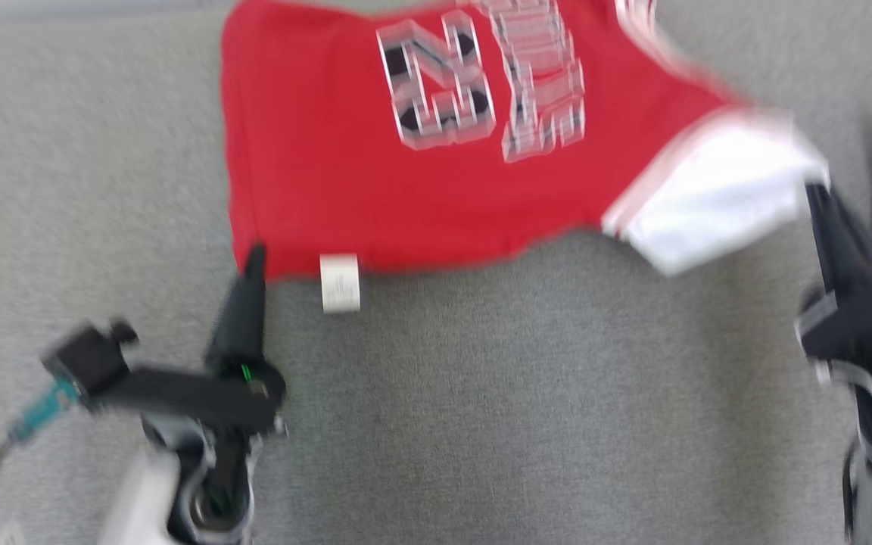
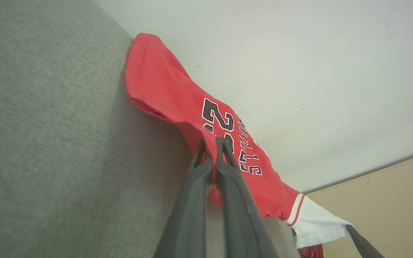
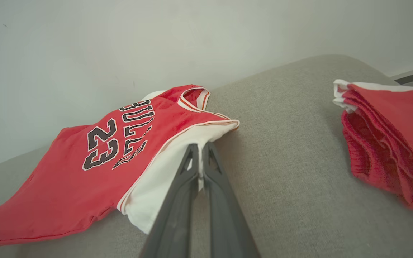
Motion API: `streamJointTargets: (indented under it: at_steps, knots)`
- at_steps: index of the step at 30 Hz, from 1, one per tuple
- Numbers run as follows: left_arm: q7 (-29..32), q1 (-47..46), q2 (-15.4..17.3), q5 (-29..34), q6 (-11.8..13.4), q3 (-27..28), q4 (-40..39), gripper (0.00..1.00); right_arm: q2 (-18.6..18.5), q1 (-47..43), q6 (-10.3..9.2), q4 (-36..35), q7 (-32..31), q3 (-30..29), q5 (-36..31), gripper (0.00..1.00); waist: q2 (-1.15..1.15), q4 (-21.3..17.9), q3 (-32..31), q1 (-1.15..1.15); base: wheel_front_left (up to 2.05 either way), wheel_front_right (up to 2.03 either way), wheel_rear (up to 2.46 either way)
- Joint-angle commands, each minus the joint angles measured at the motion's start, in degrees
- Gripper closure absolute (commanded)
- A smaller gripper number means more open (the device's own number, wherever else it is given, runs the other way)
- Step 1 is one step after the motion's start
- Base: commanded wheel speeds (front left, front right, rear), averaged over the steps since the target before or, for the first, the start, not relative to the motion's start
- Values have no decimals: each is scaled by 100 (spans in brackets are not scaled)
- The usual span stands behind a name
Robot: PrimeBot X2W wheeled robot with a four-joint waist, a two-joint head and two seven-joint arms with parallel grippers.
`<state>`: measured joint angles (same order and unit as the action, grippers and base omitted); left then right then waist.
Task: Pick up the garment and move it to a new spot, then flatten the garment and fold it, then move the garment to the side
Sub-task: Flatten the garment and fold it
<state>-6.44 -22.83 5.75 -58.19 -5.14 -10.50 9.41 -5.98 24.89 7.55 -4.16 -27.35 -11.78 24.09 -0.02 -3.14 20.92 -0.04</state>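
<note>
Grey fabric surface below me, pale wall behind it. The red jersey lies spread across the upper middle of the head view, number 23 showing, its white panel toward the upper right. My left gripper is pinched together on the red hem corner at the cloth's lower left, with a white label just beside it. My right gripper is clamped on the white panel's edge. The head view is blurred, so the cloth may be lifted at both pinches. A second red garment sits bunched at the right edge, apart from the jersey.
</note>
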Motion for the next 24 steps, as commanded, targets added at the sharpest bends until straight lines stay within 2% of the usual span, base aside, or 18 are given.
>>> streamJointTargets:
  at_steps: [1, 5, 13, 17, 24]
  knots:
    - [-72, 263, -38, -36, 33, -37, -32, 100, 112, -367, -16, -163, -40, -186, -61, 100, 2, 112, -688, 4, 0, 0, 0]
    - [-182, 801, -71, 71, 36, -191, -51, 100, 294, -1165, -16, -438, -29, -564, 8, 100, 2, 151, -910, 4, 0, 0, 0]
    - [-374, 1420, 26, 211, 216, -193, -9, 100, 309, -2057, -16, 57, 352, -531, 513, 100, 2, 231, -1235, 4, 0, 0, 0]
    - [-423, 1660, 101, 295, 341, -159, 112, 100, 306, -2325, -16, 151, 134, -380, 485, 100, 2, 257, -1344, 4, 0, 0, 0]
    - [-449, 1969, 209, 382, 464, -149, 326, 100, 307, -2727, -16, -94, -537, -265, 282, 100, 2, 306, -1468, 4, 0, 0, 0]
